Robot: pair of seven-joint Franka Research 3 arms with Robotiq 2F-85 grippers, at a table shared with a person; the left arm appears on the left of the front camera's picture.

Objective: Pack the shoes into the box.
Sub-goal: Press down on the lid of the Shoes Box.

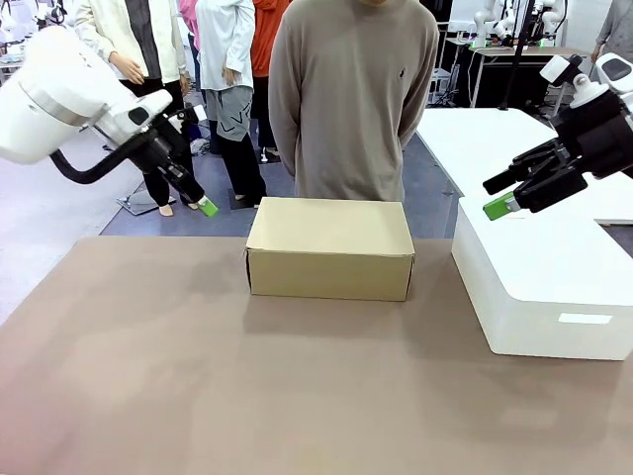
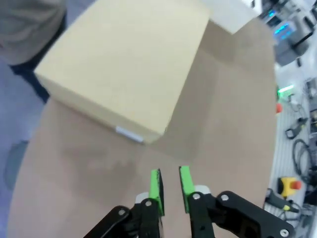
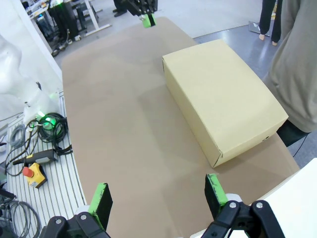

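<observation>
The tan cardboard box stands closed at the table's far middle, its lid flat on top. The shoes are out of view. My left gripper hangs in the air off the box's left, over the table's far left corner. In the left wrist view the box lies ahead, and the left gripper has its green pads a narrow gap apart with nothing between them. My right gripper hovers wide open above the white box at right. The right wrist view has the right gripper empty, with the tan box beyond.
A big white smooth box sits at the right, reaching to the table's edge. A person in a grey sweater stands right behind the tan box, arms behind the back. The brown table lies bare in front of the box.
</observation>
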